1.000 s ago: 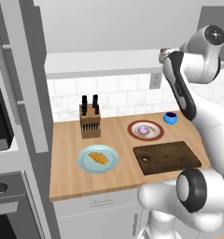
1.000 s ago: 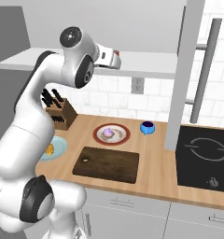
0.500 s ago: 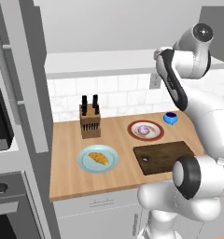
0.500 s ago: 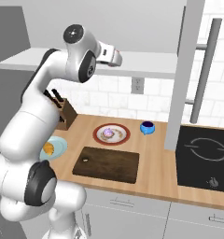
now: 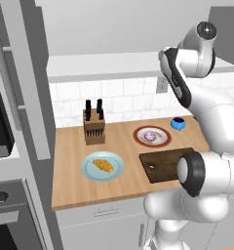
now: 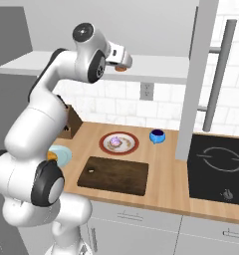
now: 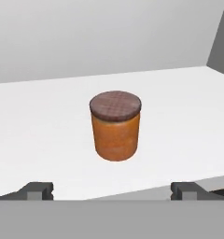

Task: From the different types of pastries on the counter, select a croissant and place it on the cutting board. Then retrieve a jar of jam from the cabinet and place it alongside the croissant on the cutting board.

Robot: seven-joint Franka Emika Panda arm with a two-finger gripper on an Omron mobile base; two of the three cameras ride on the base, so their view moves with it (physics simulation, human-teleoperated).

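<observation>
Overhead, cabinet [image 5: 114, 66]: pale horizontal unit above the tiled wall, its white shelf [image 7: 48, 121] open to the hand view. Jar [image 7: 115, 125] stands upright on that shelf, orange-brown body, dark brown lid, apart from the walls; it sits ahead of the gripper [image 7: 113, 190] and centred between the two finger tips [image 7: 38, 190], untouched. The tips stand wide apart at the shelf's near edge, holding nothing.

Counter [image 5: 72, 188]: light-tan worktop, white drawer front below.

Arm: white, raised high, hand level with the shelf in both base views.

Board [image 6: 113, 175]: dark brown, flat on the counter near its front edge, small hole at one corner; bare.

Knife block [image 5: 93, 128]: upright by the wall, dark handles on top.

Pale blue plate [image 5: 102, 166]: on the counter in front of the block, carrying the croissant [image 5: 103, 165], golden-yellow.

Red-rimmed plate [image 6: 119, 143]: just behind the board, carrying the round pink-purple frosted pastry [image 6: 114, 143].

Blue bowl [image 6: 157, 136]: near the wall, beside the red-rimmed plate.
</observation>
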